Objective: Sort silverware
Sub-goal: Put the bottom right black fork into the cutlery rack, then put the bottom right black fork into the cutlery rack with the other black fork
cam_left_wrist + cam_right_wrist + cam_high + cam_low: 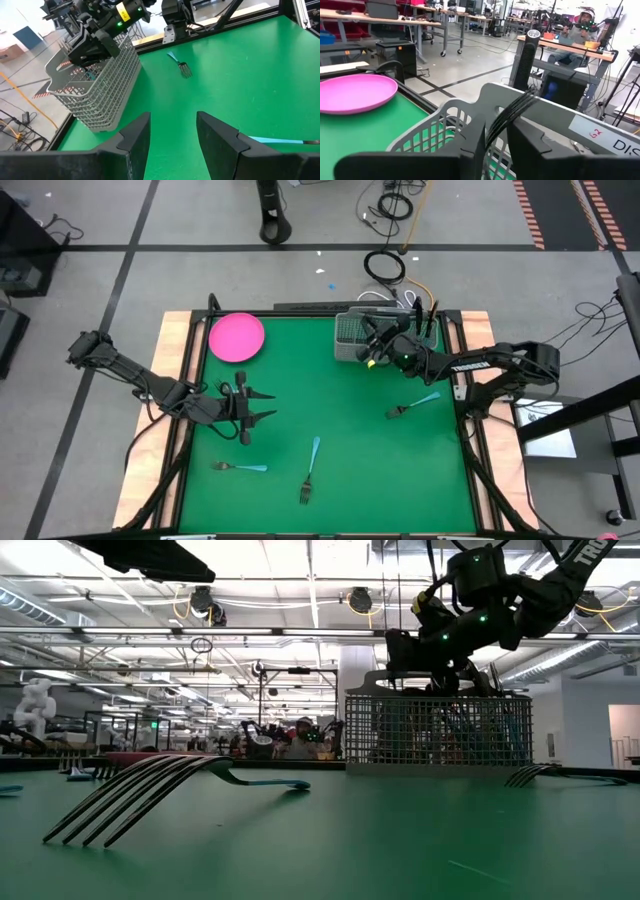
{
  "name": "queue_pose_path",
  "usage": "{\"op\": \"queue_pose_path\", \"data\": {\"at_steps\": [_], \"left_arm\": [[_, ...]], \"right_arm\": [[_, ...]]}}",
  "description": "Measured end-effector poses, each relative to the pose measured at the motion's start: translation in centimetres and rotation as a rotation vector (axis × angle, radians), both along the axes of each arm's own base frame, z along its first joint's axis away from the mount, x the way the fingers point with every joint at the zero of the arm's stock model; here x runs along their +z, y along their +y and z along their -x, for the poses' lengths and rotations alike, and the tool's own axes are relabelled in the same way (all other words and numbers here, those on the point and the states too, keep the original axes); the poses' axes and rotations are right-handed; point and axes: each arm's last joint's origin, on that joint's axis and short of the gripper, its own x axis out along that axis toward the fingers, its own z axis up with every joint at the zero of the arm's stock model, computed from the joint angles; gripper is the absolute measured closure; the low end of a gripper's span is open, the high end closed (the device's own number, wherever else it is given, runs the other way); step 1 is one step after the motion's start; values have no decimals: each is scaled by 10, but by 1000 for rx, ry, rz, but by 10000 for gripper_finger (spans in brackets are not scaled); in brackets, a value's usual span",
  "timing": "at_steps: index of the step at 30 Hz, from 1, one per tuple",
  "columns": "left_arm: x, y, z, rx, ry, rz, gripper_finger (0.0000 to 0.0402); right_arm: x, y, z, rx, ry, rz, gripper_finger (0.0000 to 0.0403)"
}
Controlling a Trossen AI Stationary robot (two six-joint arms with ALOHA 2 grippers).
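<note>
the right gripper (pixel 372 350) hangs over the near edge of the wire basket (pixel 352 340) at the far side of the bench (pixel 340 430). between its fingers (pixel 470 145) stands a fork (pixel 512 114), tines up and long axis close to upright, handle hidden down inside the basket. the fingers sit close on either side of it, but whether they pinch it or have let go cannot be told.

the left gripper (pixel 252 406) hovers over the left half of the bench, its fingers (pixel 135 137) spread and holding nothing.

four more forks lie flat on the green surface. one (pixel 412 404) is near the right edge, long axis slanted, tines toward the middle of the bench and blue handle toward the right arm. another (pixel 311 468) lies near the front centre, almost lengthwise front to back, tines toward the front edge. the third (pixel 240 467) lies at front left, running left to right, tines to the left. the fourth is partly hidden under the left gripper, near the plate.

a pink plate (pixel 237 337) sits at the far left corner, well apart from the basket.
</note>
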Motion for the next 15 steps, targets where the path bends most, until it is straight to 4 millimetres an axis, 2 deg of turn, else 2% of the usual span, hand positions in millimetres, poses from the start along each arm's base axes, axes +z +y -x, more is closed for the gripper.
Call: {"op": "queue_pose_path", "data": {"at_steps": [8, 15], "left_arm": [[0, 0, 0, 0, 0, -1, 240], [0, 0, 0, -1, 1, -1, 240]], "right_arm": [[7, 0, 0, -10, -33, -26, 308], [35, -5, -15, -28, 100, -127, 286]]}}
